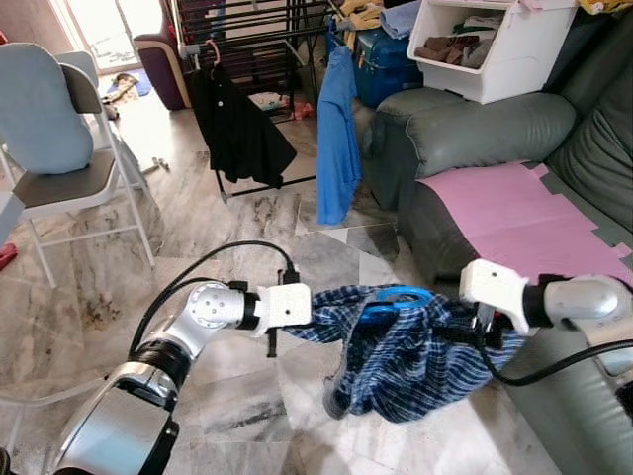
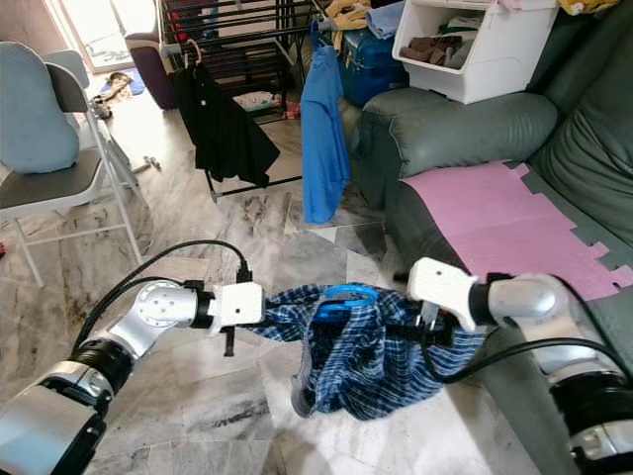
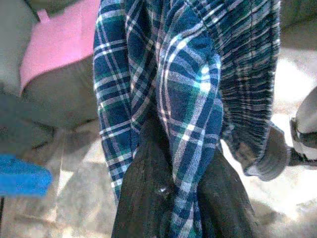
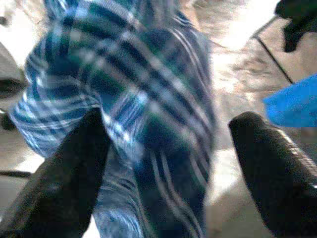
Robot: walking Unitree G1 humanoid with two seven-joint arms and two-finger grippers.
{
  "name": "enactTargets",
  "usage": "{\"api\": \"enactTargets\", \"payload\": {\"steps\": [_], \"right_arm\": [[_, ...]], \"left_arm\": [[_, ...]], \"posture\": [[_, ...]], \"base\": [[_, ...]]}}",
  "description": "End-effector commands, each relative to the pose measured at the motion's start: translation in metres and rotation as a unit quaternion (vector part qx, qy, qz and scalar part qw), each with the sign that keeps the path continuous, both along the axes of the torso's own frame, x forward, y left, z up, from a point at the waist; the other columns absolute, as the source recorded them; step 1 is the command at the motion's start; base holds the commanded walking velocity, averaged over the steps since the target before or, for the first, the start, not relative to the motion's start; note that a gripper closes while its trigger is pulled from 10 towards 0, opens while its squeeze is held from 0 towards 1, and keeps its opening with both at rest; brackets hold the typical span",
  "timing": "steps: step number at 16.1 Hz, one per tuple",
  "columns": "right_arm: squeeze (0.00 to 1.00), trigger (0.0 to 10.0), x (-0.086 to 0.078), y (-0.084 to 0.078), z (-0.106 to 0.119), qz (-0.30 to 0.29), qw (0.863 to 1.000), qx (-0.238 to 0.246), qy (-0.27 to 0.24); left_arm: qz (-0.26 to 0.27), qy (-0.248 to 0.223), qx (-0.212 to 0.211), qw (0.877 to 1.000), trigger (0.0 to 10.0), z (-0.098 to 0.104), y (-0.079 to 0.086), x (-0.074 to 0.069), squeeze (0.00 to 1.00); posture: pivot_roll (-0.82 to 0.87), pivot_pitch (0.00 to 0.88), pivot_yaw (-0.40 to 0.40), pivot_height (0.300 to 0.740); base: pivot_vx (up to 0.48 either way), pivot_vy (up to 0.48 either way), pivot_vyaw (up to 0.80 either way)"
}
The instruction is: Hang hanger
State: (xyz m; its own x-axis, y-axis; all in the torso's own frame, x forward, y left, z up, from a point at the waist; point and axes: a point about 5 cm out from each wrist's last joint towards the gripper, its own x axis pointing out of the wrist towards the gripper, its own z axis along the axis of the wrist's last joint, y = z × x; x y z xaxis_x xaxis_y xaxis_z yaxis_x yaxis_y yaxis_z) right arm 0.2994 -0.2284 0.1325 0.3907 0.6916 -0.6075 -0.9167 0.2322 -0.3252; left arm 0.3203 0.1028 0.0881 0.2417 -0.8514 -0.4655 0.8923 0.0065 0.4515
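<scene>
A blue plaid shirt (image 1: 410,356) on a blue hanger (image 1: 389,298) hangs between both arms above the marble floor (image 1: 237,396). The left gripper (image 3: 171,198) is pinched tight on the cloth, as its wrist view shows. The right gripper (image 4: 168,163) is spread wide around the cloth. Farther off, a drying rack (image 1: 252,40) holds a black shirt (image 1: 237,129) and a blue shirt (image 1: 336,139).

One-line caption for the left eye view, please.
The left gripper, not the right, holds a blue plaid shirt on a blue hanger before the clothes rack.
</scene>
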Motion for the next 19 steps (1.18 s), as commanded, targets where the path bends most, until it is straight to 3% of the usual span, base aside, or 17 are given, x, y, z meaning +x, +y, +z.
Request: {"api": "enactTargets", "payload": {"steps": [1,19], "right_arm": [[0.00,0.0,0.002,0.005,0.003,0.016,1.000,0.011,0.015],[0.00,0.0,-0.019,0.002,-0.019,0.060,0.989,-0.004,0.138]], "left_arm": [[-0.017,-0.015,-0.011,1.000,0.0,0.005,-0.004,-0.001,0.00],[-0.004,-0.037,-0.031,0.999,0.0,0.016,-0.011,0.007,0.00]], "posture": [[-0.18,0.000,0.061,0.740],[-0.18,0.000,0.061,0.740]], "base": [[0.000,0.000,0.00],[0.000,0.000,0.00]]}}
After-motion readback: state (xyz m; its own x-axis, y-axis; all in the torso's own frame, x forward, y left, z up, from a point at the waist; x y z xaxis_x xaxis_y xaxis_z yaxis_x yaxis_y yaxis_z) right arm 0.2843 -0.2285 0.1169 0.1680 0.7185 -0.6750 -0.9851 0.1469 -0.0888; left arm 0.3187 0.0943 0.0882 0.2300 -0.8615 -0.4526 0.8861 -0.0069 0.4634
